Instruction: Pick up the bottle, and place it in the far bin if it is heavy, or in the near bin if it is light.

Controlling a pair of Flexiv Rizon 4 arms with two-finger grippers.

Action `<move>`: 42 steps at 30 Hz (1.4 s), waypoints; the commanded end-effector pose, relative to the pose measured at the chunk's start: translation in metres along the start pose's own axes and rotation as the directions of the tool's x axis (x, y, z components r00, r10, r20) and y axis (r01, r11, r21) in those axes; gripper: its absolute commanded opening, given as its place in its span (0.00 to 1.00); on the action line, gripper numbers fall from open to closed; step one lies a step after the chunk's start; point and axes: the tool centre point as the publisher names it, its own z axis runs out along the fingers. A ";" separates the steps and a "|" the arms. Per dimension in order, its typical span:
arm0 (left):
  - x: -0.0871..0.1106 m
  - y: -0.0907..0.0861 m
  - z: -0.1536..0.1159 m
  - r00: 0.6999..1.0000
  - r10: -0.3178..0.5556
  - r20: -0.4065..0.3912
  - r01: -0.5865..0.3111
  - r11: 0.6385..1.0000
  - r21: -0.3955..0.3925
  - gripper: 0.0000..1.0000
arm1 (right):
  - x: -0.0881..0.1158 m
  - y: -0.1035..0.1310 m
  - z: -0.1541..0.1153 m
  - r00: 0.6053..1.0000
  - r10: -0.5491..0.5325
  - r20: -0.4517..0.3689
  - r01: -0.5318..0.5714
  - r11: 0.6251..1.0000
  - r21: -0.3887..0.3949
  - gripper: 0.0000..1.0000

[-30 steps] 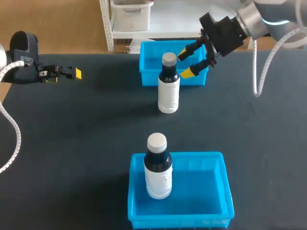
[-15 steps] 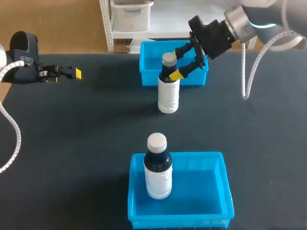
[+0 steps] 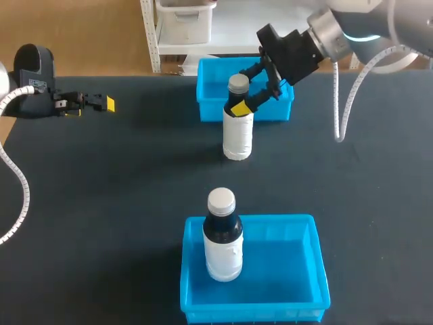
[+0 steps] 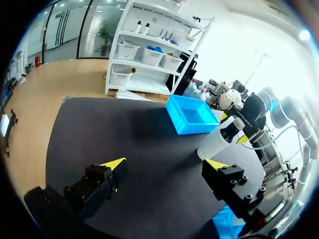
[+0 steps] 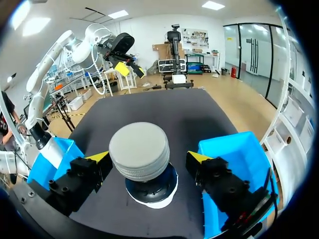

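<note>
So, right end effector open, straddling bottle neck; high grip could tip it on closing, or slip if heavy.

Robotics lab bench setup. Cabled left arm and right arm sit at a black-topped table. Blue far bin and near bin stand on it.

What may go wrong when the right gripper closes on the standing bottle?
1. The right gripper is open around the neck of the bottle, which sits nearer one finger; closing may push the bottle over.
2. It stands close to the far bin and might knock its wall.
3. The near bin already holds another bottle, leaving less room.
</note>
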 end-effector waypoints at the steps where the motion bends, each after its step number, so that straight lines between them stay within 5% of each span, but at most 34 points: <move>1: 0.000 0.000 0.000 1.000 0.000 0.000 0.000 1.000 0.000 1.00 | 0.001 0.001 0.001 1.000 0.003 -0.001 -0.003 1.000 0.002 0.88; 6: 0.000 0.000 0.000 1.000 0.000 0.000 0.000 1.000 0.000 1.00 | 0.002 0.002 0.001 1.000 0.007 0.000 -0.007 1.000 0.004 0.81; 11: 0.000 0.000 0.000 1.000 0.000 0.000 0.000 1.000 0.000 1.00 | 0.002 0.002 0.001 1.000 0.008 0.002 -0.008 1.000 0.005 0.56; 19: 0.000 0.000 0.000 1.000 0.000 0.000 0.000 1.000 0.000 1.00 | 0.000 0.005 -0.001 1.000 -0.001 0.002 0.001 1.000 0.004 0.34; 28: 0.000 0.000 0.000 1.000 0.000 0.000 0.000 1.000 0.000 1.00 | 0.001 0.015 -0.029 1.000 0.008 0.003 -0.008 0.999 0.043 0.33; 42: 0.000 0.000 0.000 1.000 0.000 0.000 0.000 1.000 0.000 1.00 | 0.017 0.020 -0.120 0.997 0.083 -0.001 -0.081 0.980 0.179 0.27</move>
